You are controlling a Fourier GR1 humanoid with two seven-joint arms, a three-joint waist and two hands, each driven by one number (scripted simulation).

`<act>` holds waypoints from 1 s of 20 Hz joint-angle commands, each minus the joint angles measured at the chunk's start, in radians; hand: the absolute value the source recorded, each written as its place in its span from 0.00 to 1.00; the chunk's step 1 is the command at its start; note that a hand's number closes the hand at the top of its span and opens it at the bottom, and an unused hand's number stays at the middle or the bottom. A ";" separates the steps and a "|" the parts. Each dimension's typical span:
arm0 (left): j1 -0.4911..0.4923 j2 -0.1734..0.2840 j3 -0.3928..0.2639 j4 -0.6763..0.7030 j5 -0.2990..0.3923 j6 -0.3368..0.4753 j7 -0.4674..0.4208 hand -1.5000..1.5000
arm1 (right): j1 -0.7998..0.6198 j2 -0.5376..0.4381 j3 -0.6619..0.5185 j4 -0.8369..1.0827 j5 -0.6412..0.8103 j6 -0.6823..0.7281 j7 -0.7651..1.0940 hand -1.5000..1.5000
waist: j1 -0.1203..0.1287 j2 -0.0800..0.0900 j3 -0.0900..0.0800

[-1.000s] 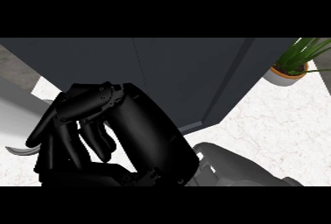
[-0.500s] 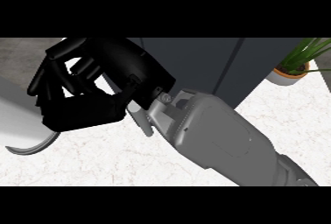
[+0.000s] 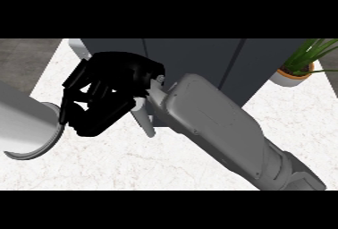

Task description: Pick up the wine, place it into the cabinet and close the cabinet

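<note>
My right hand [image 3: 105, 96] reaches up and left across the counter, its grey forearm [image 3: 218, 129] coming in from the lower right. The hand lies against the left front of the dark grey cabinet [image 3: 198, 58], fingers [image 3: 74, 103] relaxed and pointing down-left, with nothing seen in them. A pale bar [image 3: 144, 120], seemingly a cabinet handle, shows just below the wrist. The cabinet's fronts look flush, with thin seams between them. The wine is not visible in this view. My left hand does not show.
A potted green plant [image 3: 298, 67] stands on the white marbled counter [image 3: 198, 174] to the right of the cabinet. A large pale grey rounded shape [image 3: 26, 125] fills the left edge. The counter's left edge runs past the hand.
My right hand has moved up and away from the camera toward the cabinet's left front, so more of the forearm and the counter now shows.
</note>
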 commanded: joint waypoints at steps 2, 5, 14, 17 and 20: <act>0.009 -0.036 0.051 0.018 -0.014 -0.072 -0.030 0.00 | -0.028 0.002 -0.033 0.139 -0.099 0.124 0.007 1.00 | -0.018 -0.005 0.002; 0.074 -0.051 0.089 -0.004 -0.027 -0.080 -0.047 0.00 | -0.072 -0.009 -0.105 0.222 -0.154 0.187 0.009 1.00 | -0.003 -0.007 0.003; 0.012 -0.083 0.147 0.095 -0.040 -0.148 0.049 0.00 | -0.091 -0.043 -0.156 0.449 -0.134 0.320 -0.181 1.00 | -0.019 0.004 0.001; -0.015 -0.078 0.171 0.045 -0.004 -0.103 0.092 0.00 | -0.106 0.002 -0.147 0.484 -0.101 0.261 -0.233 1.00 | -0.016 0.004 0.002; -0.010 -0.094 0.172 0.048 -0.012 -0.099 0.102 0.00 | -0.099 -0.072 -0.186 0.488 -0.091 0.249 -0.261 1.00 | -0.025 0.003 0.002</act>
